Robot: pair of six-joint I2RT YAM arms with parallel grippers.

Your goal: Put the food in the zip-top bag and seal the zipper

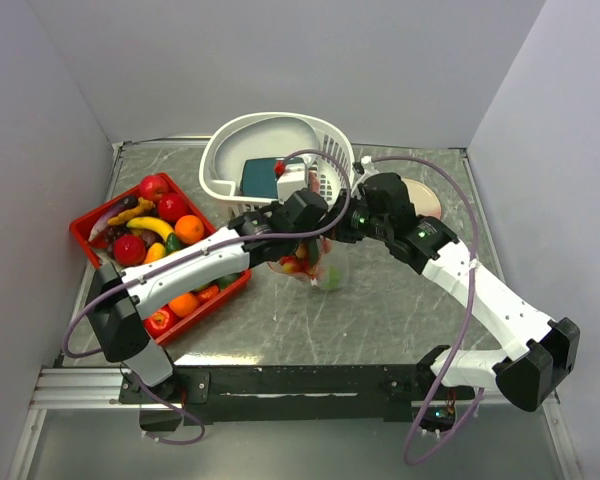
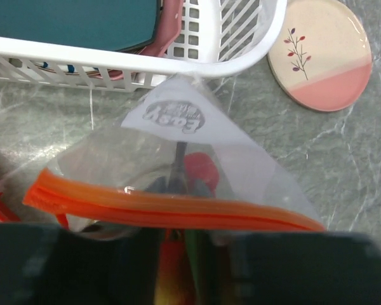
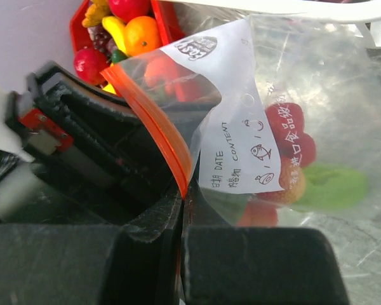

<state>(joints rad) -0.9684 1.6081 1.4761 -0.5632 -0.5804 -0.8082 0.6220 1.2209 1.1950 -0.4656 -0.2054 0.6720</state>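
1 zip-top bag [image 1: 316, 268] sits on the table [image 1: 380, 315] near its middle, between the 2 arms and just in front of the white basket [image 1: 220, 150]. The bag is clear, with a white label, and several pieces of toy food [image 3: 292, 136] show through it: red, orange and green. The zipper [image 3: 155, 121] runs as an orange-red strip along the mouth. 1 end of it goes straight into the right end effector [image 3: 181, 216], whose fingers are pressed together on the strip. The left end effector [image 2: 193, 254] is at the mouth too, just below the strip in its own view. Its 2 fingers stand apart, with bag plastic and coloured food showing in the gap. The red tray [image 1: 85, 228] at the left holds more fruit. A teal slab [image 1: 260, 175] lies in the basket, and a round pink-and-cream coaster [image 2: 324, 57] lies beside it.
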